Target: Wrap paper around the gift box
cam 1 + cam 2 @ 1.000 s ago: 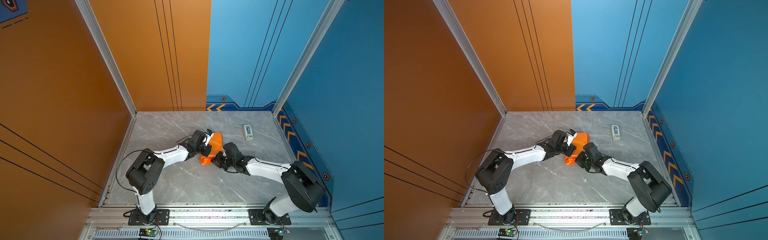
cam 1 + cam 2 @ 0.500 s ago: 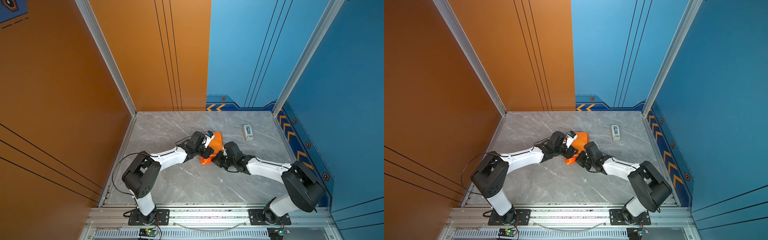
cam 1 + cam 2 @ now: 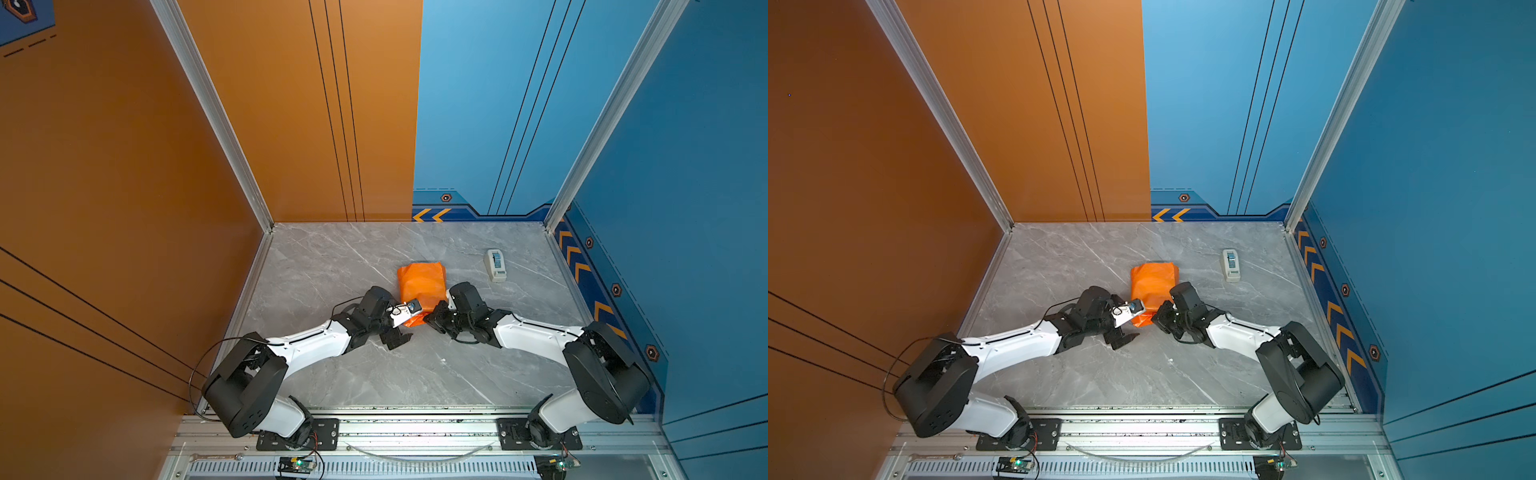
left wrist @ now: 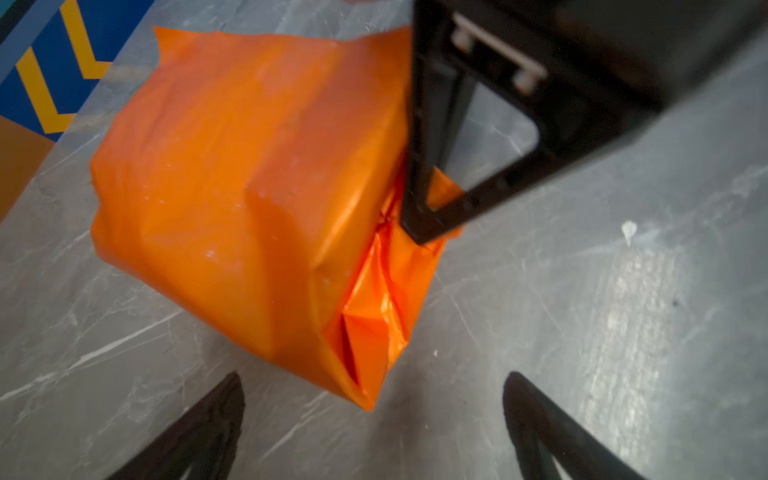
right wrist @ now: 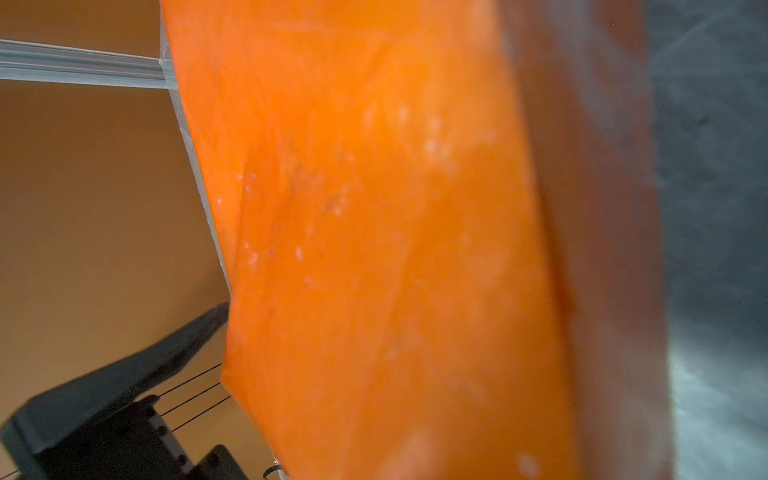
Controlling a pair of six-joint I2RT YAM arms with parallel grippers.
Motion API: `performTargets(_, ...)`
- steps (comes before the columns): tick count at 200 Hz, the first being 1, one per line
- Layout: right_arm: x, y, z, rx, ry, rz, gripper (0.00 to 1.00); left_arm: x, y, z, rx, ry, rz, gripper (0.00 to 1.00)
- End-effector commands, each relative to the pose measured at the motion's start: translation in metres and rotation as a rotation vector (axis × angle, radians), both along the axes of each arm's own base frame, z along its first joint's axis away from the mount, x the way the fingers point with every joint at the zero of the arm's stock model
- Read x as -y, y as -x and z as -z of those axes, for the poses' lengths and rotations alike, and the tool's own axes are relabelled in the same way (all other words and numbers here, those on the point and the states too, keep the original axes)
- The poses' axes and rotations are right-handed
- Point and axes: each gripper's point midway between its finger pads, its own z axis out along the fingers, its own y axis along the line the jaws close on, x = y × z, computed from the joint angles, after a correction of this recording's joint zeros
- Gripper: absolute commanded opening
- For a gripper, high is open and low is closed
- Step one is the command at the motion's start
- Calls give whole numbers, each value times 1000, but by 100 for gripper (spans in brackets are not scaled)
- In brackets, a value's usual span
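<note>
**Beside the tape dispenser: closing the parcel's loose end**

Just beside the tape dispenser (image 3: 495, 265), apart from it on the marble table (image 3: 374, 382), lies the paper (image 3: 420, 280). It is folded orange face out round the gift box, which is wholly hidden inside.

The parcel's end farthest from the dispenser is not yet neat: the left wrist view shows crumpled pleats gaping there. The right gripper (image 4: 419, 232) has its jaws together and its tip set down on those pleats. Whether any paper is nipped between them I cannot tell. The left gripper (image 4: 372, 386) has its jaws wide apart and holds nothing, just off the corner of that same end.

The step in hand looks like flattening this end flap.
- Let the right tip pin the pleats, so the parcel does not slide toward the dispenser.
- Bring the left gripper in low at the corner and take the outer layer only.
- Fold it flat against the box's side and crease along the edge before letting go.

Glossy paper will likely spring back, so tape should follow. Pulling hard at the pleats could tear them.
</note>
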Motion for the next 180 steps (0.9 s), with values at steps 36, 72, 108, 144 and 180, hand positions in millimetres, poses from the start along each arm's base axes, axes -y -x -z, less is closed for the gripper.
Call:
performTargets(36,3,4,4,-4,7,-25,0,18,-31,-13,355,-149,59,98)
performTargets(72,4,4,2,-2,0,-23,0,30,-30,4,380,-184,92,98)
performTargets(108,4,2,3,-4,-6,-21,0,37,-20,13,356,-174,147,98)
performTargets(144,5,1,2,-6,-46,-18,0,34,-17,22,337,-182,153,98)
performTargets(180,6,0,0,-13,-105,-33,0,33,-15,22,330,-110,169,98)
